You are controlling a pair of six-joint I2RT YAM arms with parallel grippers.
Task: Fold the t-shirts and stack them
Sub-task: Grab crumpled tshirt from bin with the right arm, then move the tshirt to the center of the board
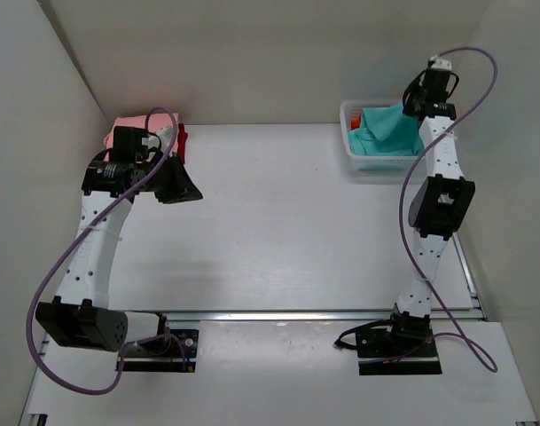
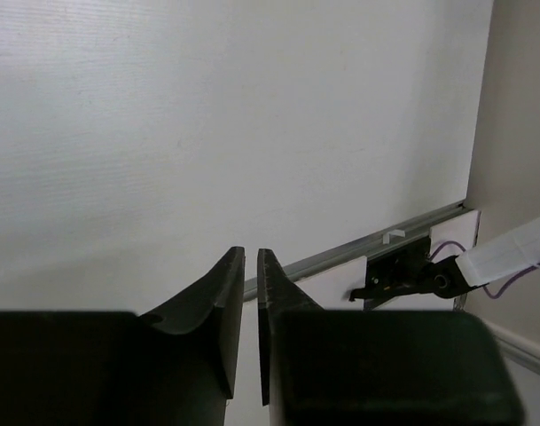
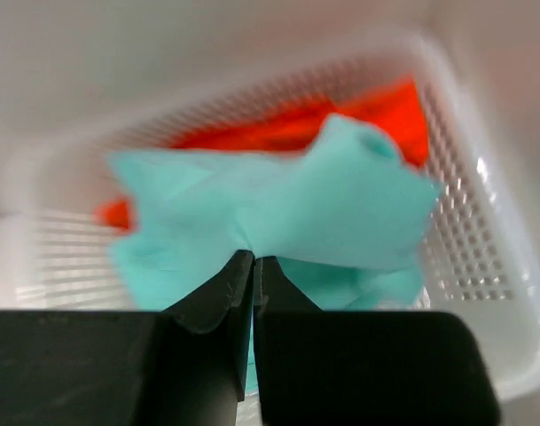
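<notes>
Pinching teal t-shirt (image 3: 340,204) with right gripper (image 3: 254,264), fingers clamped tight on cloth, over white mesh basket (image 3: 496,266) at table's 1 o'clock.
Showing orange t-shirt (image 3: 296,124) in basket beneath teal; salmon pink t-shirt (image 1: 128,124) and dark red t-shirt (image 1: 182,139) piled at 11 o'clock corner. Hovering left gripper (image 2: 250,266) near that pile above table (image 1: 278,222), fingers nearly together, slim gap, holding nothing.

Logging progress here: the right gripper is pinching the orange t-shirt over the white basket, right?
No. The right gripper pinches the teal t-shirt; the orange t-shirt lies under it in the white basket, as the right wrist view shows.
</notes>
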